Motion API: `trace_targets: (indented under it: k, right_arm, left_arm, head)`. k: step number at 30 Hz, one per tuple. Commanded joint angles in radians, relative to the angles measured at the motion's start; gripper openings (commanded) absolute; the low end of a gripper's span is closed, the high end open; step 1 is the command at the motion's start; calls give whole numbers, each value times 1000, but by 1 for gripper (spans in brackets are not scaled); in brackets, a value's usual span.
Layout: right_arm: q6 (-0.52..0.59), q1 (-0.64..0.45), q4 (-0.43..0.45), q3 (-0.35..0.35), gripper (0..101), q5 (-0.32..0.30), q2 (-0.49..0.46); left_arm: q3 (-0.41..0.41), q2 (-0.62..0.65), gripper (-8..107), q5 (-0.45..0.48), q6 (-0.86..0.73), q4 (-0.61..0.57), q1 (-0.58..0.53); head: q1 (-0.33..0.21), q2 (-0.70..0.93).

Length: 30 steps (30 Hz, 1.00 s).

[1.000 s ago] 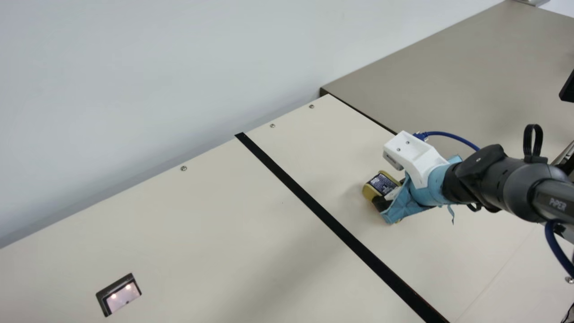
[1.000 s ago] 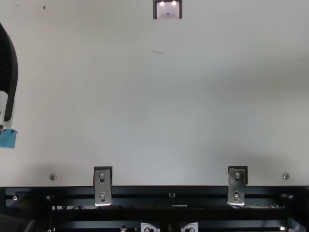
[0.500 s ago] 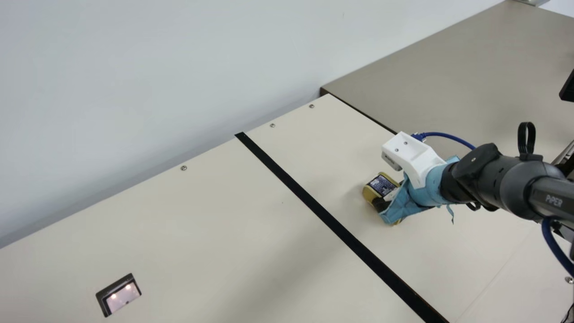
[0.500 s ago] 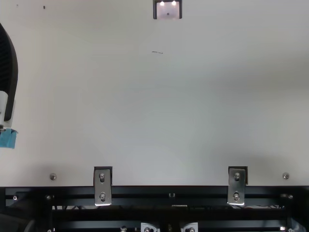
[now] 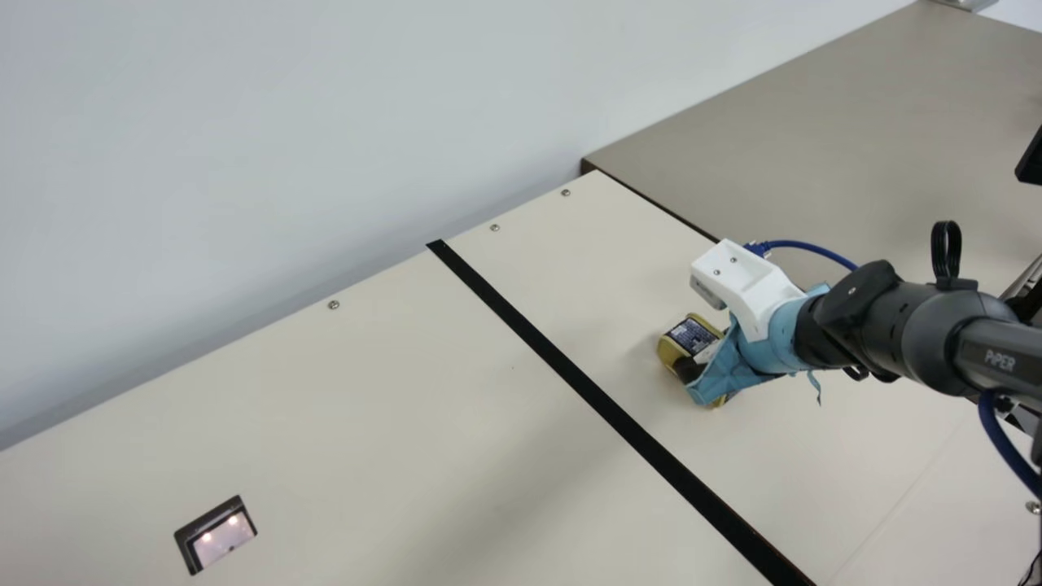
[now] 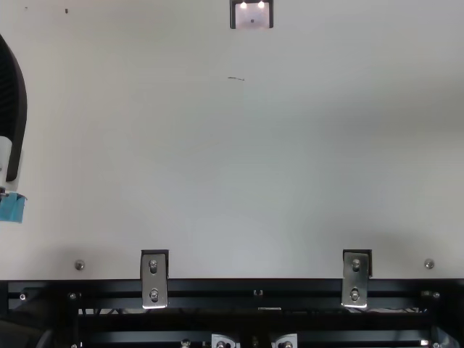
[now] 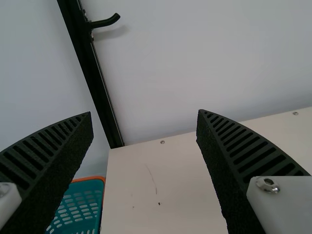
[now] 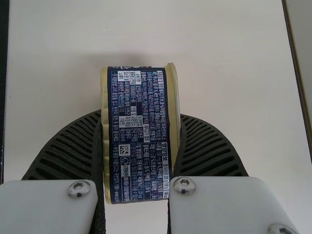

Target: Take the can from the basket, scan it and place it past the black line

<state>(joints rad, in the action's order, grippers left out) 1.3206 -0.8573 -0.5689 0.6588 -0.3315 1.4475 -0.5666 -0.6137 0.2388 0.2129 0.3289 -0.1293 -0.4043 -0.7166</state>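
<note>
In the main view, my right gripper (image 5: 707, 352) is shut on the can (image 5: 674, 350), to the right of the black line (image 5: 562, 362); whether the can touches the table I cannot tell. From the right wrist, the ribbed fingers of the right gripper (image 8: 139, 119) press the can (image 8: 139, 156) from both sides, its dark printed wall facing the camera. A part of my left gripper (image 6: 13, 109) shows at the top view's left edge. The left wrist view has the left gripper (image 7: 144, 117) wide open with nothing between its fingers, beside the teal basket (image 7: 80, 209).
The scanner window (image 5: 216, 535) is set into the cream table (image 5: 366, 423), left of the black line. A grey-brown surface (image 5: 814, 146) adjoins the table beyond the right arm. A black post (image 7: 92, 73) with a hook stands against the wall.
The right wrist and forearm have shifted slightly leftward in the main view, while the can has hardly moved. My left arm is still.
</note>
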Motion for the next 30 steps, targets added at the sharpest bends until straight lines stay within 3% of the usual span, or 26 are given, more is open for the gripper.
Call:
trace_targets:
  k: [1, 6, 8, 9, 10, 11, 12, 26, 27, 30]
  right_arm:
    - [-7, 2, 18, -2, 0, -7, 5]
    - [-29, 7, 40, -1, 0, -6, 12]
    - [-35, 9, 46, 0, 18, -7, 14]
    - [-36, 10, 48, 1, 27, -8, 14]
    - [-38, 12, 50, 1, 49, -8, 15]
    - [-38, 13, 51, 1, 89, -8, 16]
    - [-38, 11, 52, 1, 101, 2, 14]
    - [-38, 11, 73, -3, 101, 5, 21]
    - [-90, 28, 111, 3, 101, 2, 17]
    - [-104, 34, 121, 6, 101, -5, 5]
  left_arm:
    - [0, 0, 90, 0, 0, 0, 0]
    - [0, 0, 90, 0, 0, 0, 0]
    - [0, 0, 90, 0, 0, 0, 0]
    - [0, 0, 90, 0, 0, 0, 0]
    - [0, 0, 90, 0, 0, 0, 0]
    - [0, 0, 90, 0, 0, 0, 0]
    - [0, 0, 90, 0, 0, 0, 0]
    - [0, 0, 90, 0, 0, 0, 0]
    - [0, 0, 90, 0, 0, 0, 0]
    - [0, 0, 90, 0, 0, 0, 0]
  head:
    - [-32, -21]
    - [-32, -21]
    - [-32, -21]
    - [-32, -21]
    - [-32, -21]
    - [-32, -21]
    - [-32, -21]
    - [-32, -21]
    - [-32, -21]
    - [-32, -21]
